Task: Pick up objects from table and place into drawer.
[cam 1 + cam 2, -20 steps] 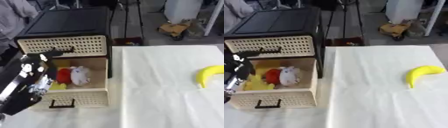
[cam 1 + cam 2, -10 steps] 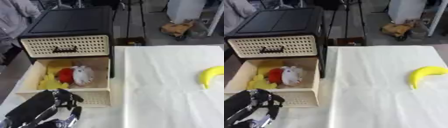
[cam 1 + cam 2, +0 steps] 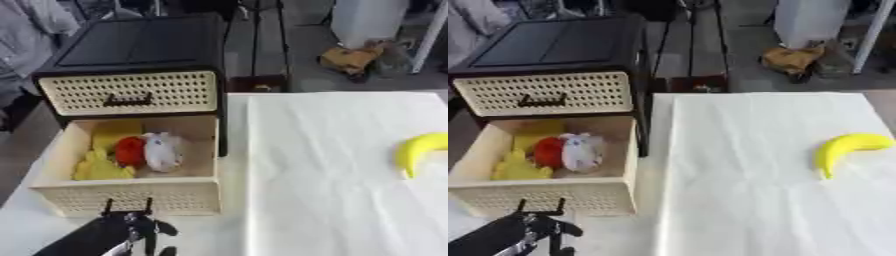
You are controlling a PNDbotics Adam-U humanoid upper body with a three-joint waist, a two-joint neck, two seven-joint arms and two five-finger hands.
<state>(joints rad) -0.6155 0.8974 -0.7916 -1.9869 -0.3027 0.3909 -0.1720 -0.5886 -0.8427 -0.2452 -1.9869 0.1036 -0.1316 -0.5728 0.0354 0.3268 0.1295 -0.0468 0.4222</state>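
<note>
Banana (image 3: pixel 843 150) is the one thing out on the white cloth (image 3: pixel 745 175), yet going from the left, the robot's left hand (image 3: pixel 122 239) comes first: it shows at the lower left corner, dark, just before the drawer front, and whether its fingers are spread or curled I cannot tell. Above it the cream drawer (image 3: pixel 127 197) stands pulled out of the black cabinet (image 3: pixel 140 45), under a second, closed drawer (image 3: pixel 129 92) with a dark handle. Inside lie yellow pieces (image 3: pixel 101 165), a red thing (image 3: pixel 129 150) and a white thing (image 3: pixel 162 152), close together. Far to the right, well apart from the drawer, the banana lies flat near the cloth's right edge. Its long axis runs from lower left to upper right, curving, one tip pointing down toward the near edge and the other toward the right.
</note>
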